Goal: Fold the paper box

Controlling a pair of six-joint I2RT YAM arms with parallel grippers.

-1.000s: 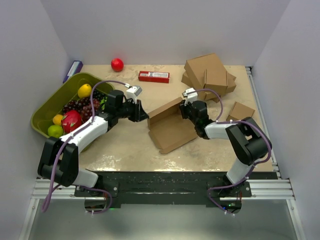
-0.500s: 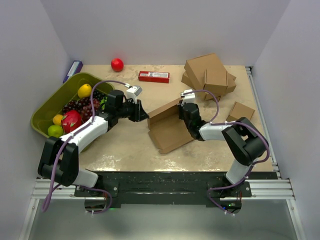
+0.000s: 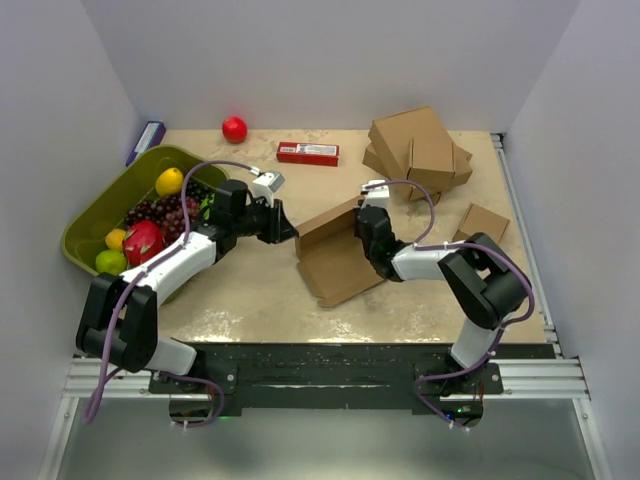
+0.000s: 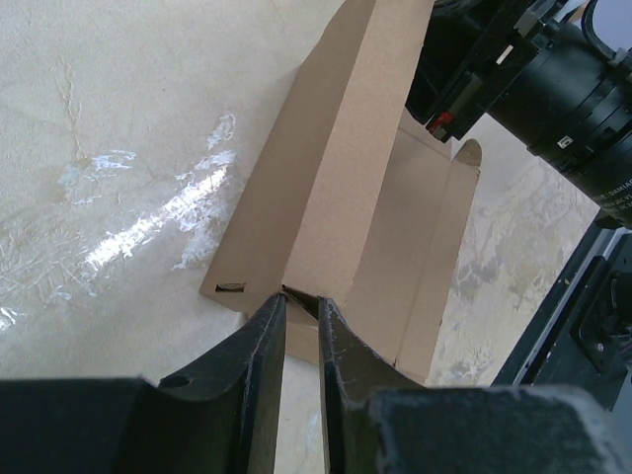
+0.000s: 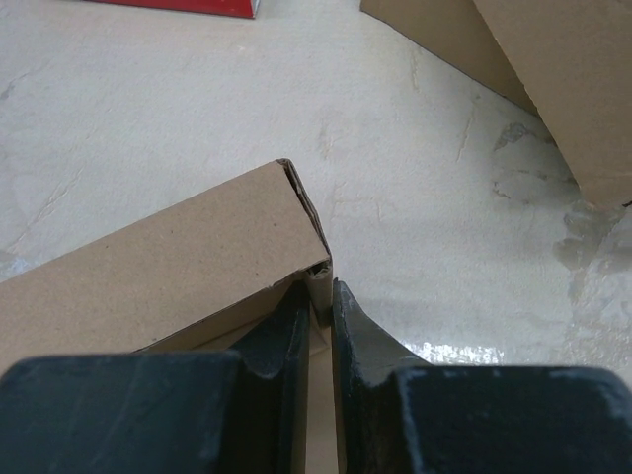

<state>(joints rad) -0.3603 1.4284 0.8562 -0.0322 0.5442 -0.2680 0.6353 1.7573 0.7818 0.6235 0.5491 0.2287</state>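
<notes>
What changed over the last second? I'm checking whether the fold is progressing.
The right gripper, pinching a raised wall of the paper box, swung a little to the left in the top view, toward the left gripper, and drew that end of the box in with it. Nothing was taken hold of or let go. The left gripper kept its pinch on the opposite corner, unmoved.

My tabletop [image 3: 250, 295]: beige, mottled like stone, with glossy patches catching glare toward the near edge. Plain white walls [image 3: 330, 60] close off its back, left and right edges. Black plate [image 3: 330, 358] and metal rail [image 3: 540, 378] along the near edge; second rail [image 3: 513, 195] along the right edge. Light even, shadows soft.
</notes>
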